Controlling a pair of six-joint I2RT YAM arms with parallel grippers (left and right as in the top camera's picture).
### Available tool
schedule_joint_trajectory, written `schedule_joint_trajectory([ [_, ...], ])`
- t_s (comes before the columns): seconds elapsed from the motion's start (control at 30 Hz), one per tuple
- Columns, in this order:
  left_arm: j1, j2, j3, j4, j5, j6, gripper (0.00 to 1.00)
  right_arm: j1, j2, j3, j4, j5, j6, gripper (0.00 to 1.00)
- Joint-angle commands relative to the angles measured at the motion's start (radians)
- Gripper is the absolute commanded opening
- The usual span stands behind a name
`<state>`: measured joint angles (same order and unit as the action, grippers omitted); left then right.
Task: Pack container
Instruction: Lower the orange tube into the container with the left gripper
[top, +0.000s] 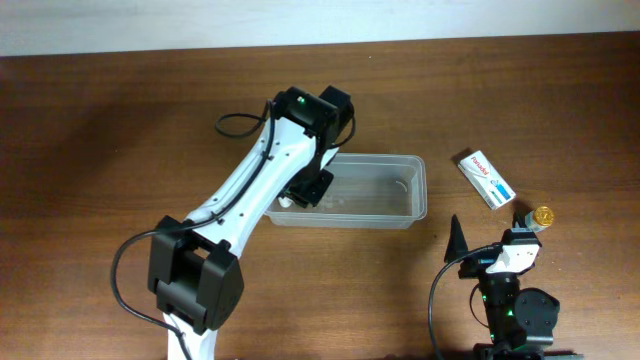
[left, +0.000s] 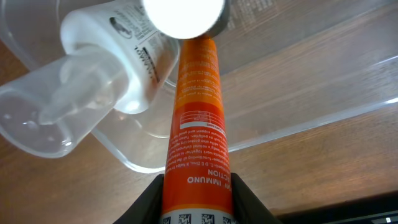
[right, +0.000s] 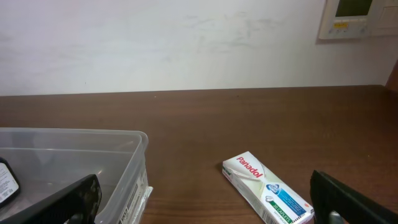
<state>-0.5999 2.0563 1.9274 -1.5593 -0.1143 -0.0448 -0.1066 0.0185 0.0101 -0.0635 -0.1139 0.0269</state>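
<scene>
The container (top: 418, 190), a clear rectangular tub, lies mid-table. My left gripper (top: 308, 188) hangs over its left end, shut on an orange tube (left: 196, 118) with a white cap. The tube points down into the container (left: 298, 81). Beside the tube's cap, a white bottle (left: 121, 59) with a clear cap lies in the tub's corner. My right gripper (top: 490, 232) is held up at the front right, open and holding nothing. In the right wrist view its fingers (right: 68, 202) frame the container's end wall (right: 127, 165) and a white Panadol box (right: 267, 190).
The Panadol box (top: 486, 178) lies flat on the wood right of the container. A small gold-capped item (top: 542, 215) stands close to the right gripper's far finger. A black cable (top: 235, 125) loops behind the left arm. A white wall borders the table's far edge.
</scene>
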Motion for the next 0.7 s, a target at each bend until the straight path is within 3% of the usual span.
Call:
schedule_joint_trajectory([
  [0.0,-0.023,0.008,0.018,0.005,-0.014,0.021,0.24,0.002,-0.003,-0.005,-0.006,0.005,0.007,0.98],
  [0.67,-0.031,0.009,-0.031,0.013,-0.026,0.039,0.24,0.002,-0.003,-0.005,-0.006,0.005,0.007,0.98],
])
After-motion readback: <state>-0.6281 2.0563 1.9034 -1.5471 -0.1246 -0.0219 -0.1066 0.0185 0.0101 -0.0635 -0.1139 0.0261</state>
